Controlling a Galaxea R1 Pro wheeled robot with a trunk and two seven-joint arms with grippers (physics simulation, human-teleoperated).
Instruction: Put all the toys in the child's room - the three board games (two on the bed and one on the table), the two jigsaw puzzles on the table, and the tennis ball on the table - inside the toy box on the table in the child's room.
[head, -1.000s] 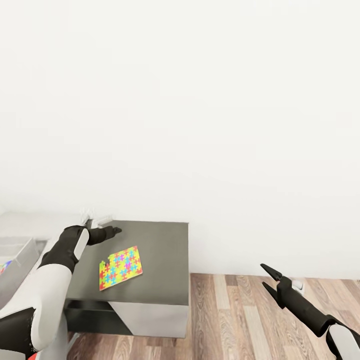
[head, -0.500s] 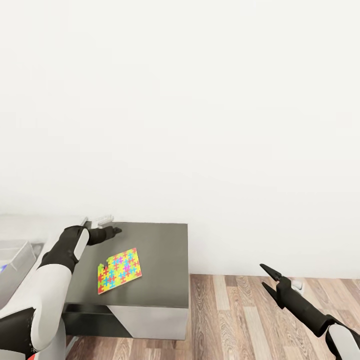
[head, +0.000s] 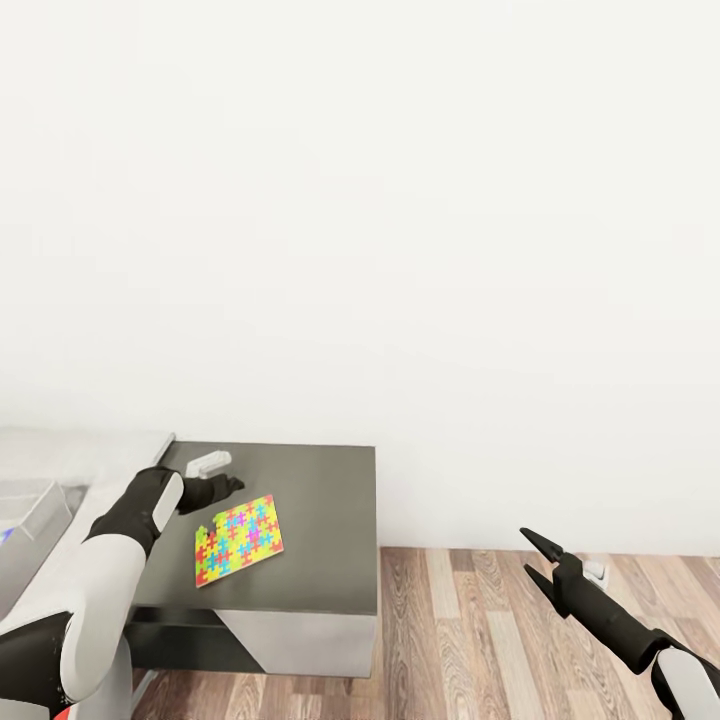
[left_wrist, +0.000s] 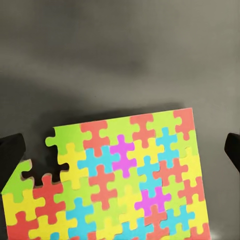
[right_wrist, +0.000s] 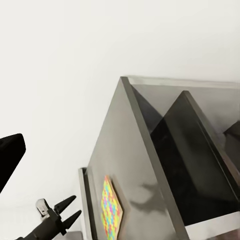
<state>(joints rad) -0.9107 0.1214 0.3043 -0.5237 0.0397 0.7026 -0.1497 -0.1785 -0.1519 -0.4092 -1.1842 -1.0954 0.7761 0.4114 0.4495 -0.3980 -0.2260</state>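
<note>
My left gripper (head: 232, 485) hovers with jaws spread just above the jigsaw puzzle (head: 239, 539), which lies flat on the dark table (head: 330, 530). My right gripper (head: 534, 560) hangs open over the wood floor (head: 480, 640).

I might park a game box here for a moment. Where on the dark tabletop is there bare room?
The dark grey tabletop is bare from the multicolour jigsaw puzzle tile to its wall-side edge. It is crowded near the left gripper, poised above that tile.

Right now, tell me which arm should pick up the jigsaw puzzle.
Left. Its open claw hovers at the jigsaw puzzle on the dark tabletop; the right claw hangs over the floor.
</note>
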